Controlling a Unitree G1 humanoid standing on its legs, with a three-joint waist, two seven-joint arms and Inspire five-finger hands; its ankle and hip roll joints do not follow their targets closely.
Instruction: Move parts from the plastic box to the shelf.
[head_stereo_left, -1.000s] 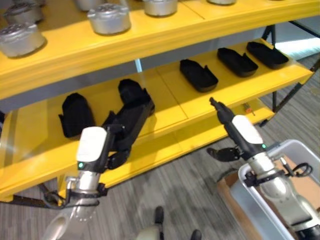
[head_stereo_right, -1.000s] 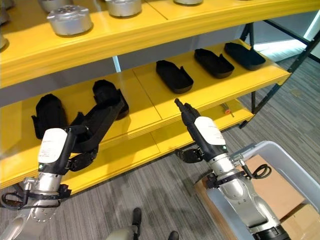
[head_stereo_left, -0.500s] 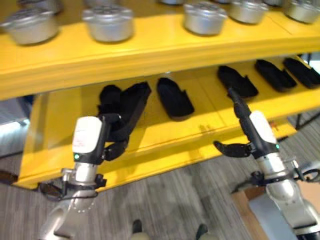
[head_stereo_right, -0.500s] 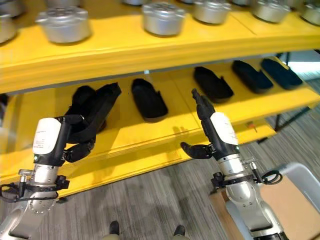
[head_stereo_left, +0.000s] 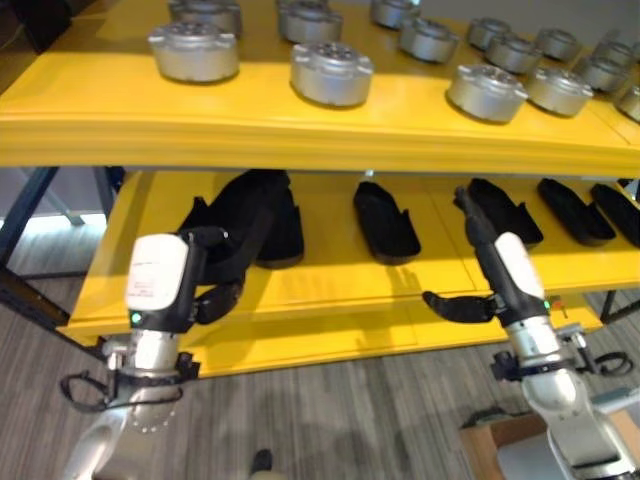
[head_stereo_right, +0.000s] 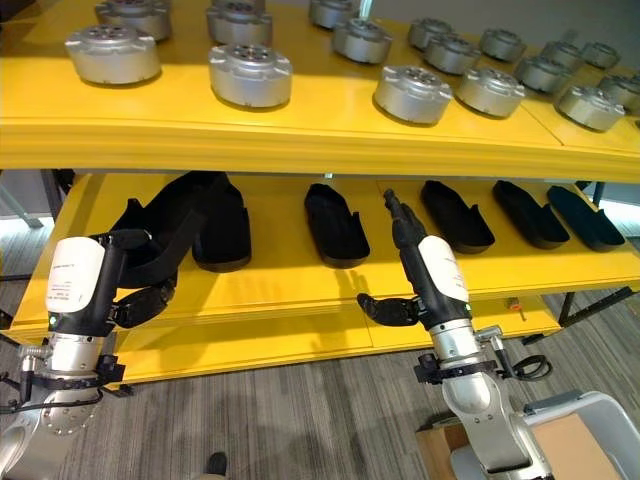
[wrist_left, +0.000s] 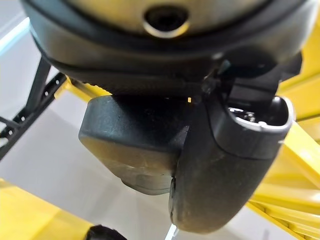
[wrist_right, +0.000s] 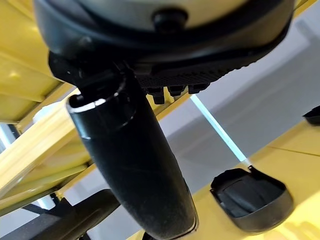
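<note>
Left hand (head_stereo_left: 215, 275) is closed around a long black part (head_stereo_left: 240, 225), its thumb and fingers curled on the near end while the far end reaches into the lower shelf (head_stereo_left: 330, 290), close beside another black part (head_stereo_left: 280, 225) already lying there (whether the two touch I cannot tell). Right hand (head_stereo_right: 405, 270) hangs empty in front of the same shelf, fingers held straight and pointing toward the shelf, thumb (head_stereo_right: 385, 308) jutting out sideways toward the left arm. Just past the right hand's fingers, a row of black parts lies on the lower shelf: one (head_stereo_right: 335, 225) between the two hands, then one (head_stereo_right: 457, 215) beyond the right hand, and two more (head_stereo_right: 527, 213) (head_stereo_right: 585, 217) further along to the right. Farther back, the upper shelf (head_stereo_right: 300, 130) carries rows of round silver castings (head_stereo_right: 250, 73), standing apart from one another.
</note>
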